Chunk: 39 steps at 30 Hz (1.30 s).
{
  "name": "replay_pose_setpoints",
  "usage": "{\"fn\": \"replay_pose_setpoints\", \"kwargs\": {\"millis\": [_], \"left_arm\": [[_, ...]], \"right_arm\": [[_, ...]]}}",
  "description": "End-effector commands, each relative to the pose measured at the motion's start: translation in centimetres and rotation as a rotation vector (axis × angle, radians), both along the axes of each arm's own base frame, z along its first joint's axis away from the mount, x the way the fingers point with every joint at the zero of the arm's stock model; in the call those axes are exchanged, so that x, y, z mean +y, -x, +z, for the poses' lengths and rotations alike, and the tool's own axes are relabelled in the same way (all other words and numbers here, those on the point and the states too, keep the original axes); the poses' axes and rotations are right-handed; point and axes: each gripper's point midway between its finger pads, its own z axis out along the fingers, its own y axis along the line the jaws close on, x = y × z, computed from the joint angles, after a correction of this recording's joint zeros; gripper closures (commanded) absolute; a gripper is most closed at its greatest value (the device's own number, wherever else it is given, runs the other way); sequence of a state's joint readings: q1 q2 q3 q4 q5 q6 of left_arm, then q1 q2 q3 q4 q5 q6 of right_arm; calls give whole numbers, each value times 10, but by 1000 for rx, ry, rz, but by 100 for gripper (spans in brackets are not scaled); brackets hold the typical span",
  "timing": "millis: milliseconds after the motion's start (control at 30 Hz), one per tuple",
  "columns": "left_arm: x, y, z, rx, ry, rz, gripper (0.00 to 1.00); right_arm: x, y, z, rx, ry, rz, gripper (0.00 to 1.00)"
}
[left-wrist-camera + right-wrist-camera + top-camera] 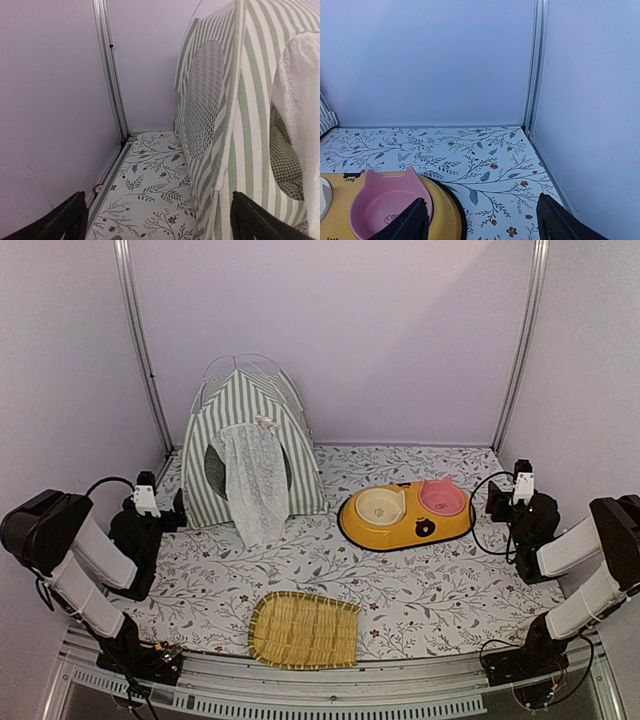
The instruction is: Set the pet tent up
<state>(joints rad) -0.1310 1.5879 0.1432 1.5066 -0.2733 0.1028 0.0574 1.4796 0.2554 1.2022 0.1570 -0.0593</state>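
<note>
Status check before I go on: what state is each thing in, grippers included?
pet tent: standing upright, back left.
lace curtain: hanging down over the door.
checked cushion: lying inside the tent.
yellow feeder: lying flat, both bowls seated.
cream bowl: empty.
pink bowl: empty.
bamboo tray: flat, empty.
left gripper: open, holding nothing, beside the tent.
right gripper: open, holding nothing, near the pink bowl.

Your top camera looks down from high behind the near edge, covering the whole mat [430, 585]; your left wrist camera sits low, close beside the tent [240, 125], facing the back-left corner; your right wrist camera faces the back-right corner over the pink bowl [382, 202]; the top view shares both.
</note>
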Motion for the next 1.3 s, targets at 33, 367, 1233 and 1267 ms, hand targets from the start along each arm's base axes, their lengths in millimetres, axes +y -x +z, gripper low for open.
{"fn": "replay_pose_setpoints", "kwargs": {"millis": [33, 367, 1233, 1267], "left_arm": [[3, -1, 13, -42, -4, 5, 1], [3, -1, 13, -42, -3, 4, 1], [8, -10, 8, -10, 15, 22, 1], [8, -10, 8, -9, 16, 21, 1]], "right_arm": [[-1, -6, 3, -4, -15, 6, 1], [-1, -8, 2, 3, -19, 10, 1], [-1, -11, 0, 16, -23, 21, 1], [-1, -11, 0, 17, -24, 22, 1]]}}
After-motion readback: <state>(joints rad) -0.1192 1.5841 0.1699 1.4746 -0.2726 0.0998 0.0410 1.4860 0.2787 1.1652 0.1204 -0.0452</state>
